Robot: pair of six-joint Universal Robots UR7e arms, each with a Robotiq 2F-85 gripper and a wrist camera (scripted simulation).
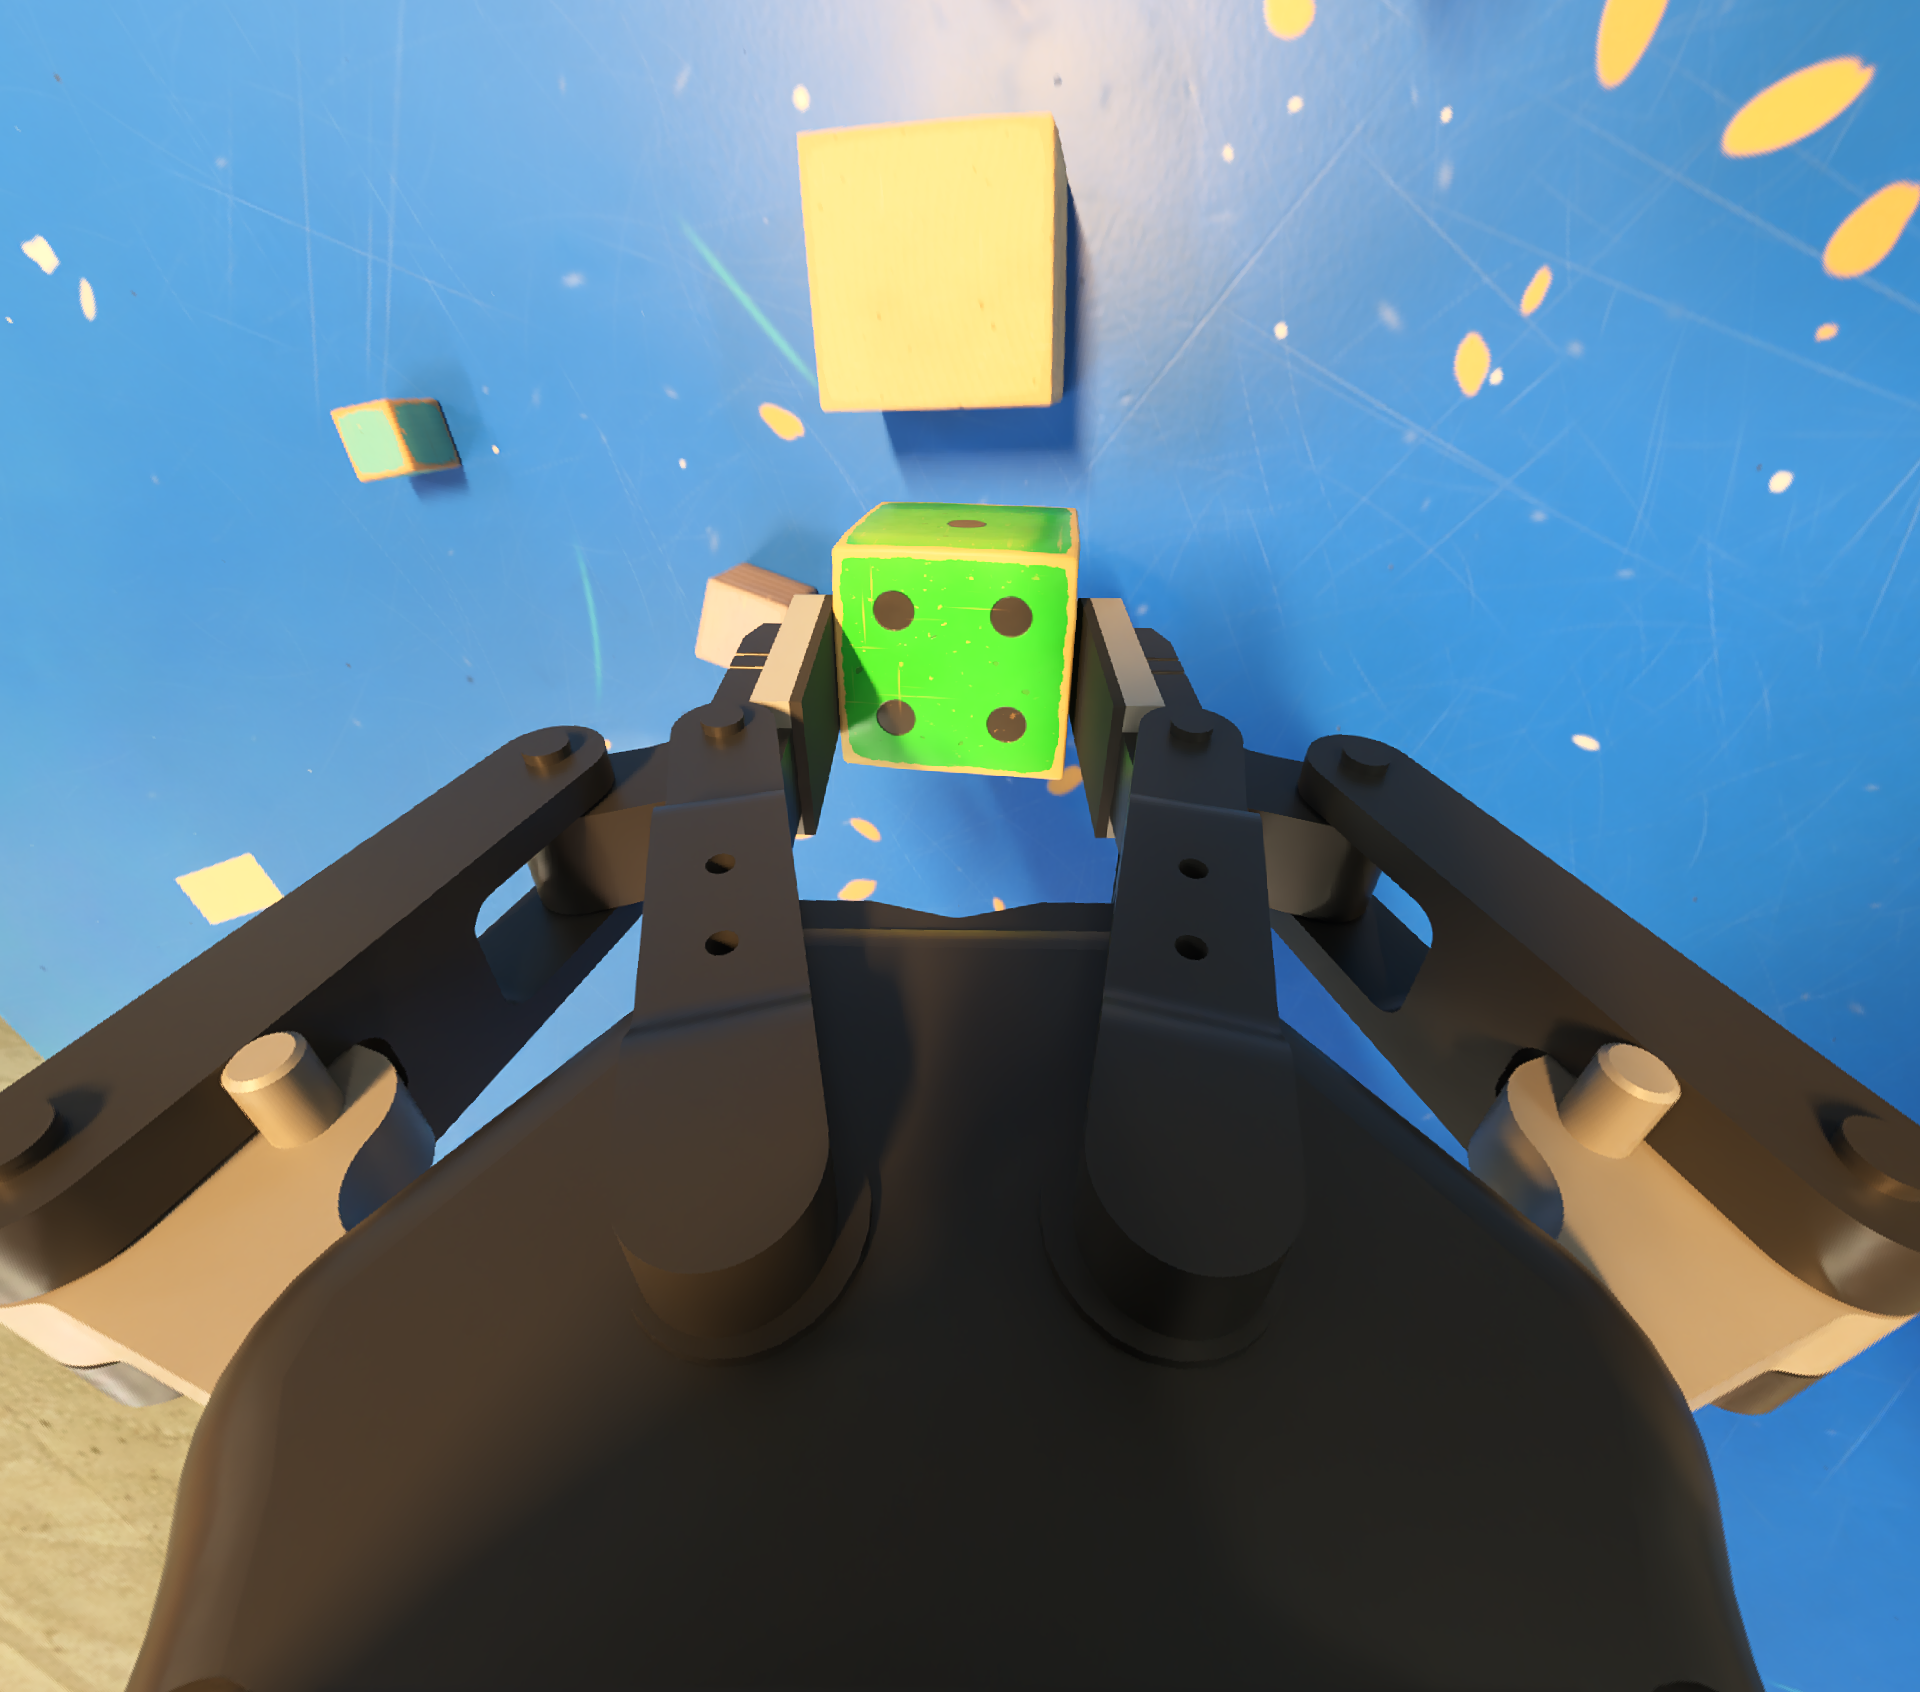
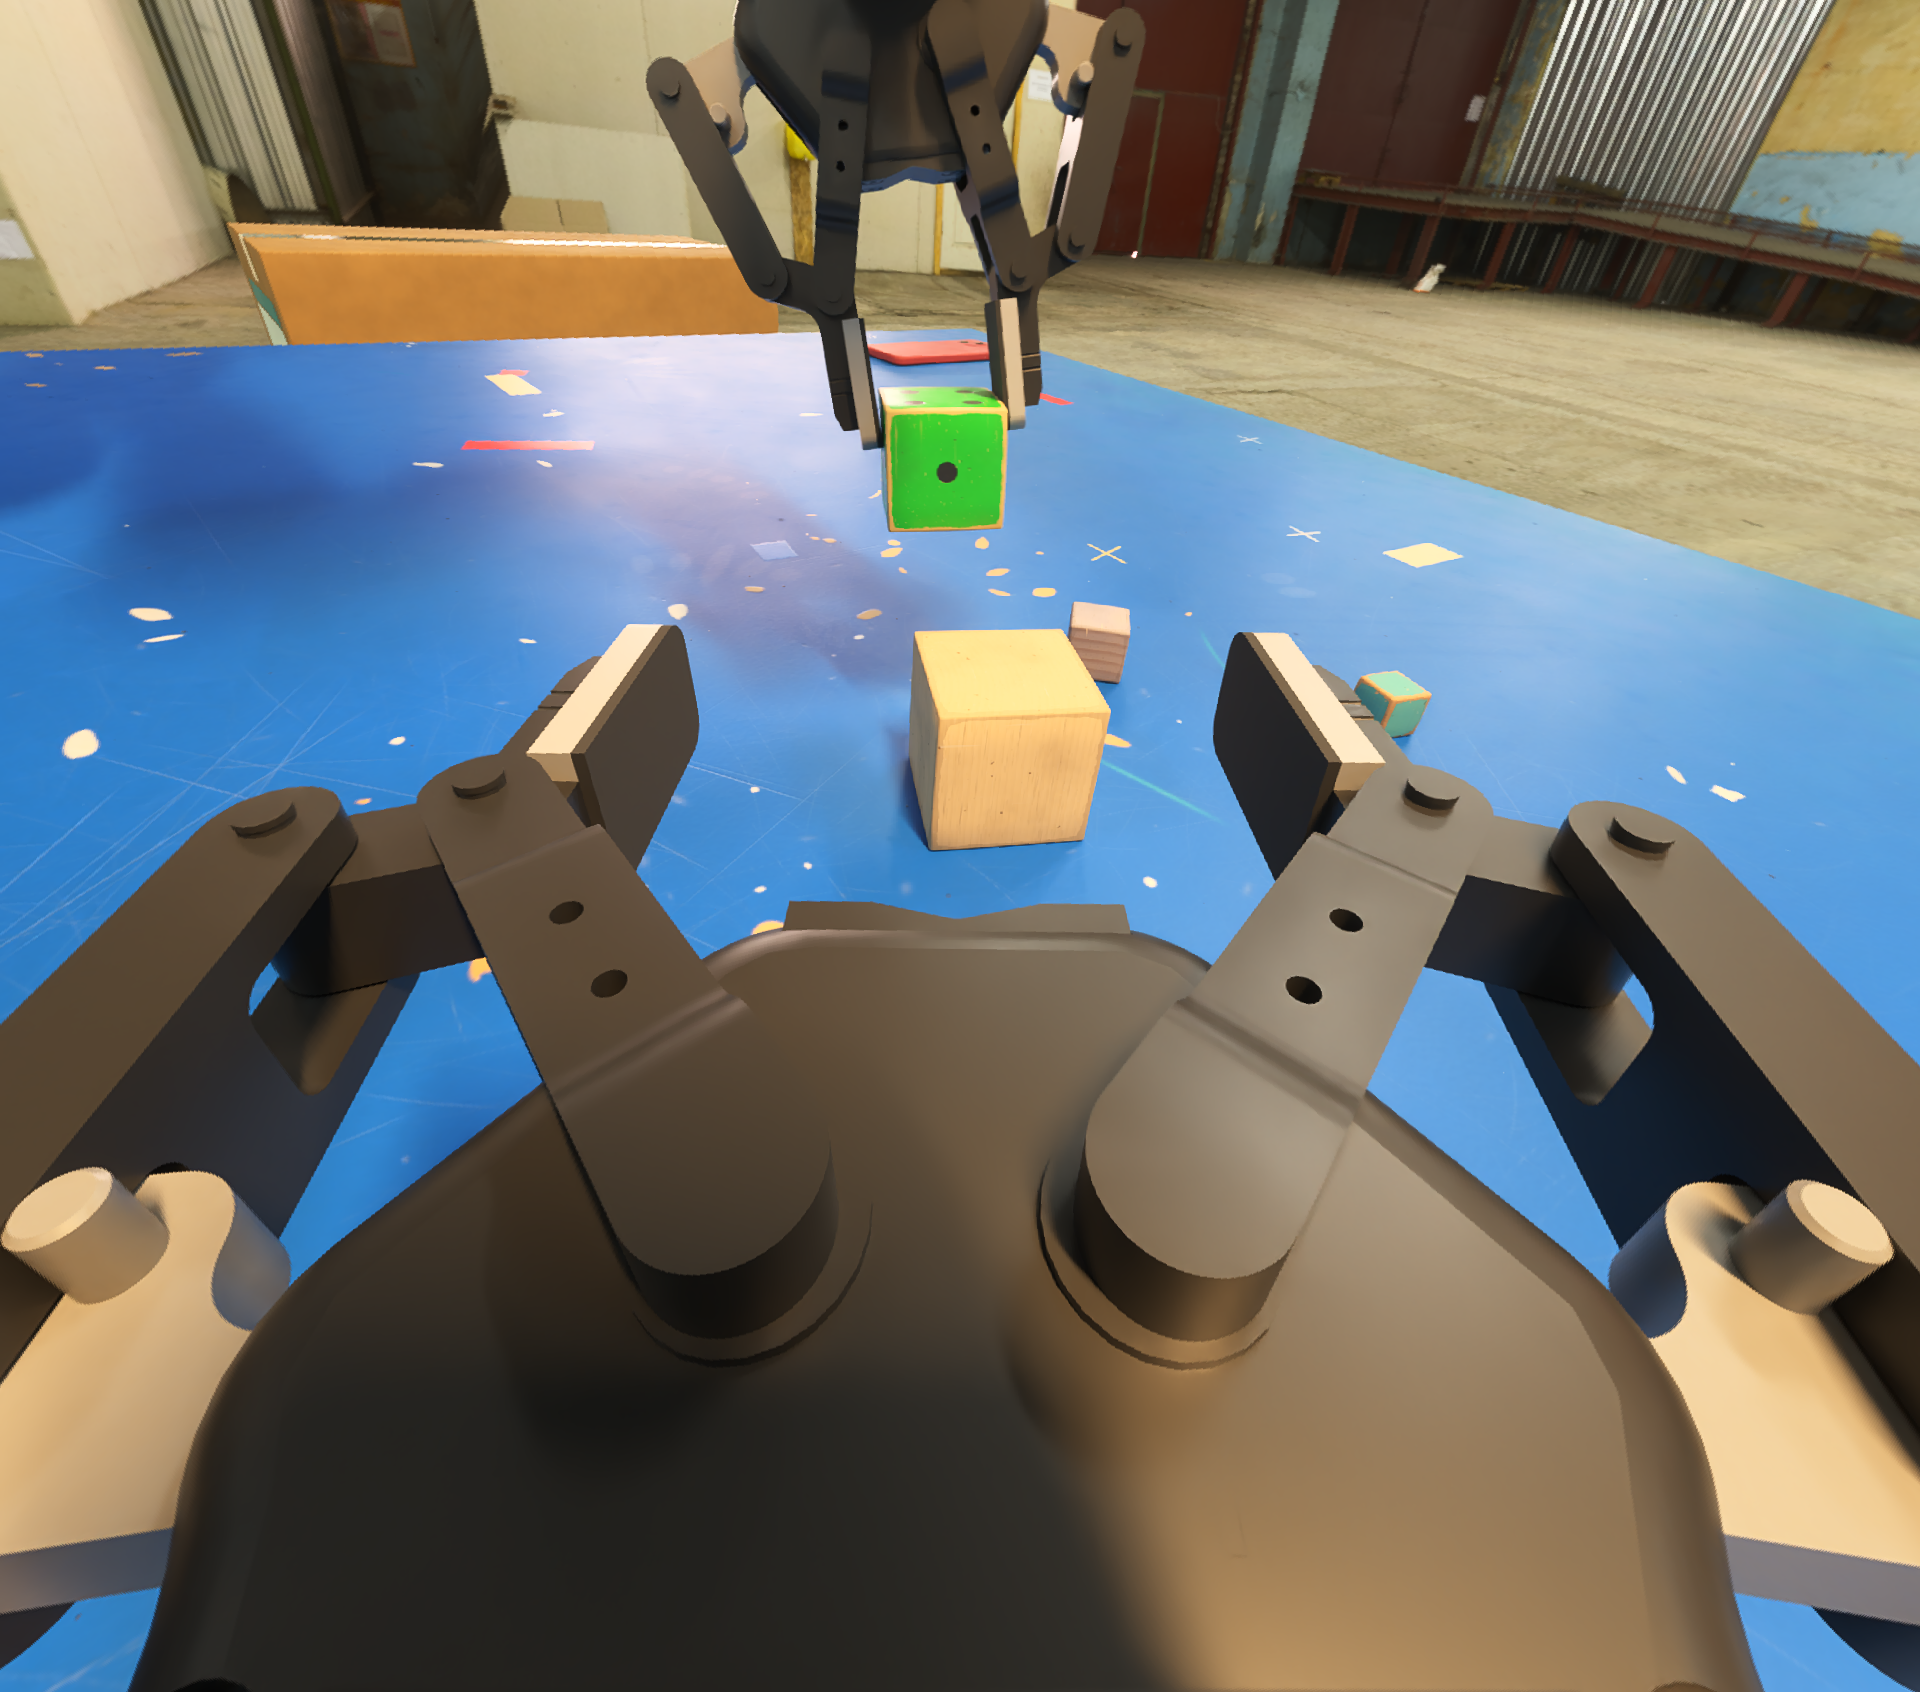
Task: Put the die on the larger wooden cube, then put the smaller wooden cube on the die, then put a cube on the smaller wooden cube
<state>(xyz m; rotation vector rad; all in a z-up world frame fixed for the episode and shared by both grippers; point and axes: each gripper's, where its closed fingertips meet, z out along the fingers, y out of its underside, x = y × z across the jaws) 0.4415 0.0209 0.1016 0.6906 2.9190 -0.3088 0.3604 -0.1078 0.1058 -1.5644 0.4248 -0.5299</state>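
While looking down along the left gripper (image 1: 954, 686), seen from the left wrist: jaws clamped on a bright green wooden die with dark pips (image 1: 954, 645), four-pip face toward the camera, lifted clear of the scratched blue tabletop (image 1: 1455, 499). Just beyond, a larger pale wooden cube (image 1: 932, 260) resting on the tabletop; a smaller pinkish wooden cube (image 1: 743, 603) half hidden behind one finger; a small teal cube with tan edges (image 1: 397, 439) off to the side. No readable writing on any block. From the right wrist, by contrast: right gripper (image 2: 956, 707) with jaws wide apart and holding nothing, low over the tabletop; single-pip face of the die; a flat red object (image 2: 928, 352) and a long cardboard box (image 2: 499, 286) behind; warehouse walls, posted sheets too blurred to make out.
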